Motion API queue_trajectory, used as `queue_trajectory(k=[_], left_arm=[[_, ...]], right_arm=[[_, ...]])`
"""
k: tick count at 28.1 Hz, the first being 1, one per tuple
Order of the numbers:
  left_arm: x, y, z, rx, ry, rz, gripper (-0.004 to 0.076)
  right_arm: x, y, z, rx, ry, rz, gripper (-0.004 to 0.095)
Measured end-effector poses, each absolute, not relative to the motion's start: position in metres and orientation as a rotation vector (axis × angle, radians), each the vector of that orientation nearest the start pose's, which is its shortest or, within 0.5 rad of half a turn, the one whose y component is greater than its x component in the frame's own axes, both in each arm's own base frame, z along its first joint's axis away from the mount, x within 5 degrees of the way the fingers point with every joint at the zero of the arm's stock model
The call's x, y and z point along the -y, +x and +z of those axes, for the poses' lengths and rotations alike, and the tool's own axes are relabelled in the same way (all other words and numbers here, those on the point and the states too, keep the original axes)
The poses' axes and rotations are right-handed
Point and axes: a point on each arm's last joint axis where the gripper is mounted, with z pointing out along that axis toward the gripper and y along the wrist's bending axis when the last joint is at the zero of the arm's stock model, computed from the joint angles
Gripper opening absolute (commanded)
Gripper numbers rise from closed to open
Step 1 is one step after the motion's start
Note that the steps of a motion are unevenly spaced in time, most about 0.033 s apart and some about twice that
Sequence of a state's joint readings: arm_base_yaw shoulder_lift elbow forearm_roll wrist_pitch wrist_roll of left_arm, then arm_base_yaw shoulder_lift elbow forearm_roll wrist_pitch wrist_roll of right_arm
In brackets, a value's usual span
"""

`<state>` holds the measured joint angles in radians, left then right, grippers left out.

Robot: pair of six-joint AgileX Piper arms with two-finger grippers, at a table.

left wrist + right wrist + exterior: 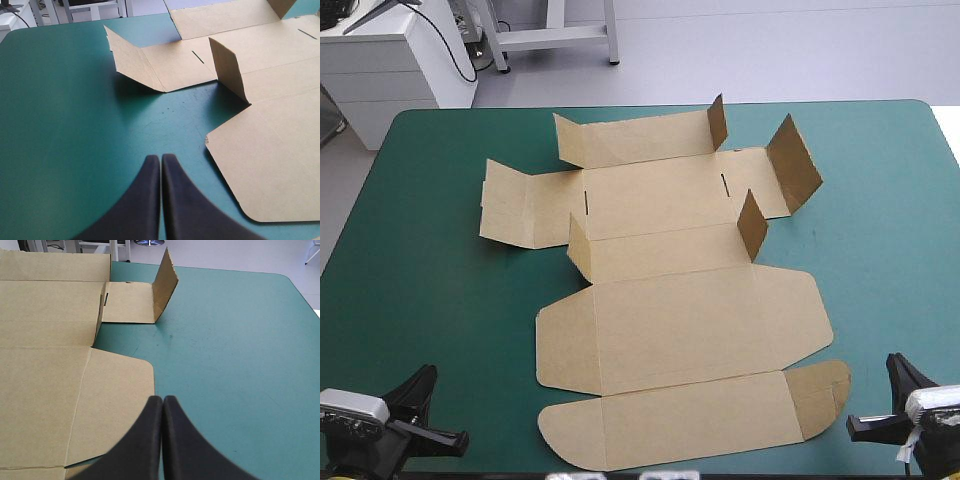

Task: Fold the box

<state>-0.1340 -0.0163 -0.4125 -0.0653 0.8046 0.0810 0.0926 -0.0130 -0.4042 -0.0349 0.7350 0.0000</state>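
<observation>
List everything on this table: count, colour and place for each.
box: one, brown, a cut sheet lying mostly flat across the middle of the table, several flaps standing up at its far half.
table: one, teal-green cover, under the box.
left hand: one, black fingers shut, empty, over the cover by the table's near left corner, clear of the box.
right hand: one, black fingers shut, empty, by the table's near right corner, beside the box's rounded near right flap.
</observation>
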Motion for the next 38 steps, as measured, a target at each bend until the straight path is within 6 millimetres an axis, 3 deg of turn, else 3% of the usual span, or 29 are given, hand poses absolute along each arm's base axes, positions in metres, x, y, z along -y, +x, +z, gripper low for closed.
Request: queue_trajectory(k=[21, 27, 33, 38], left_arm=[[0.006, 0.011, 0.274, -1.85, 0.19, -0.112, -0.0008], [0.006, 0.011, 0.274, -1.85, 0.19, -0.112, -0.0008], [0.006, 0.011, 0.274, -1.85, 0.19, -0.112, -0.0008], [0.006, 0.011, 0.274, -1.85, 0.19, -0.112, -0.0008]], right_arm=[[0.001, 0.015, 0.28, -1.765, -0.108, 0.012, -0.0021], [-0.002, 0.018, 0.296, -1.66, -0.123, 0.028, -0.0021], [-0.011, 0.056, 0.32, -1.805, -0.204, 0.06, -0.0021], [-0.022, 0.103, 0.353, -1.928, -0.29, 0.117, -0.0021]])
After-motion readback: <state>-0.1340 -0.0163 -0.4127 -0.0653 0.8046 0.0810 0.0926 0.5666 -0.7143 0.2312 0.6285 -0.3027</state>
